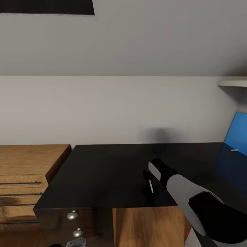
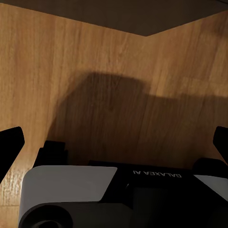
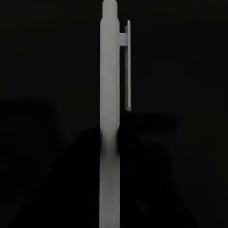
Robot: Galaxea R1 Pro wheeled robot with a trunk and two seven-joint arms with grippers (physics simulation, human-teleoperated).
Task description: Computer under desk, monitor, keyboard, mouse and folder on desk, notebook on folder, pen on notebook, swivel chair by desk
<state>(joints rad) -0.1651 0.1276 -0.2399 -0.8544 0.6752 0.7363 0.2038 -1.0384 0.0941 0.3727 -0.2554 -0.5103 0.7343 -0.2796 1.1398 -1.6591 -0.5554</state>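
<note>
Slim white pen fills the right wrist view, apparently clamped in right claw over long black table; stacking pending. Left claw apart.

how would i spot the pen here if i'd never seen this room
Start at the long black desk beside the light wooden chest. Over the desk's near edge reaches the right arm, and at the right gripper the pen hangs in its jaws. It is a slim white stick with a clip near one end, the one pale thin thing against the dark top, well apart from the blue-screened monitor at the far right.
</note>
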